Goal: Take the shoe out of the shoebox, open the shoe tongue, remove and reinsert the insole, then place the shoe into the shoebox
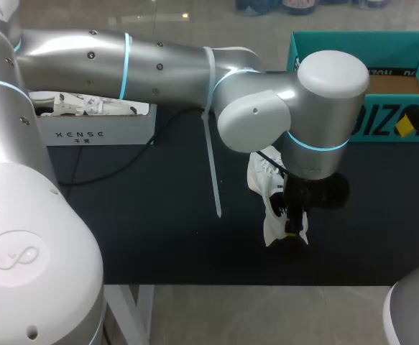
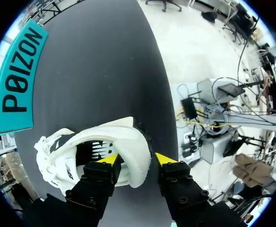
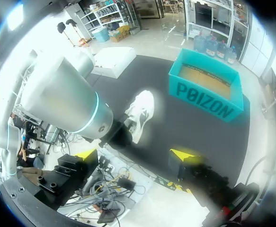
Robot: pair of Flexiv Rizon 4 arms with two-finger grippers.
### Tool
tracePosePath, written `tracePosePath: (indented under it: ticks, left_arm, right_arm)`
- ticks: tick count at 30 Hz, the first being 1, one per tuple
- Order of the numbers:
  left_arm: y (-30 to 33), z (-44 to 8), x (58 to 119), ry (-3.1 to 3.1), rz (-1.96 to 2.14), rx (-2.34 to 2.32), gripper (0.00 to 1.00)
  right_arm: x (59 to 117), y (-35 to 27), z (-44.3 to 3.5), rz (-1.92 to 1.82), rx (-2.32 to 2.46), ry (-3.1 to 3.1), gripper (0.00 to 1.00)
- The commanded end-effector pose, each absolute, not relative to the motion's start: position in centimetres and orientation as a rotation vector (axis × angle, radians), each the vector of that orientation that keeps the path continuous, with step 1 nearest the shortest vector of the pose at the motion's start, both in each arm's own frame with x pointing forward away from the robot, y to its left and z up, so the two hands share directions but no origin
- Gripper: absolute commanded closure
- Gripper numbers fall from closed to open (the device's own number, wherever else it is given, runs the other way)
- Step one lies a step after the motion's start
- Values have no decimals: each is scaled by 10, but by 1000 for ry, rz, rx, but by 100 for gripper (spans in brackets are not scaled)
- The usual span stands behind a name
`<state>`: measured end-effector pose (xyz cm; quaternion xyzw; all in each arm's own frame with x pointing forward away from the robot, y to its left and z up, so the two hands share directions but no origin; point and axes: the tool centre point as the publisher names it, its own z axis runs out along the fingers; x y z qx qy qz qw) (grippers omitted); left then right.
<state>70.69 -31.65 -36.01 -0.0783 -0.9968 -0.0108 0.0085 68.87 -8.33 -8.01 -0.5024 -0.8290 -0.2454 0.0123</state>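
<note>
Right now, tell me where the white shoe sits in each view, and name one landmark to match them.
Head view: white shoe on the black table, under the left gripper, before the teal shoebox.
Left wrist view: white shoe heel-first at the left gripper, teal shoebox beyond it.
Right wrist view: white shoe between the left arm and the teal shoebox.
Shared landmark: the teal shoebox.

White shoe with black accents, upright on the black table, open teal shoebox apart behind it
</note>
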Motion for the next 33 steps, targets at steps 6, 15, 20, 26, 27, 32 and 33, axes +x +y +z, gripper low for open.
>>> tracePosePath:
  ticks: [6, 15, 20, 26, 27, 32, 33]
  left_arm:
    - [-316, -362, 712, -3099, -19, -253, 100]
    - [-314, -353, 713, -3101, 89, -393, 100]
    - [-307, -333, 713, -3114, 124, -530, 100]
    - [-287, -305, 719, -3085, 76, -707, 100]
    - [-284, -300, 720, -3084, 64, -733, 100]
    - [-264, -276, 725, -3048, -8, -882, 100]
    - [-258, -272, 726, -3041, -36, -898, 100]
  right_arm:
    - [692, -82, -79, -756, -1565, -2582, 0]
    - [692, -82, -79, -756, -1565, -2582, 0]
    - [692, -82, -79, -756, -1565, -2582, 0]
    - [692, -82, -79, -756, -1565, -2582, 0]
    - [692, -82, -79, -756, -1565, -2582, 0]
    - [692, -82, -79, -756, -1565, -2582, 0]
    - [692, -82, -79, -756, -1565, -2582, 0]
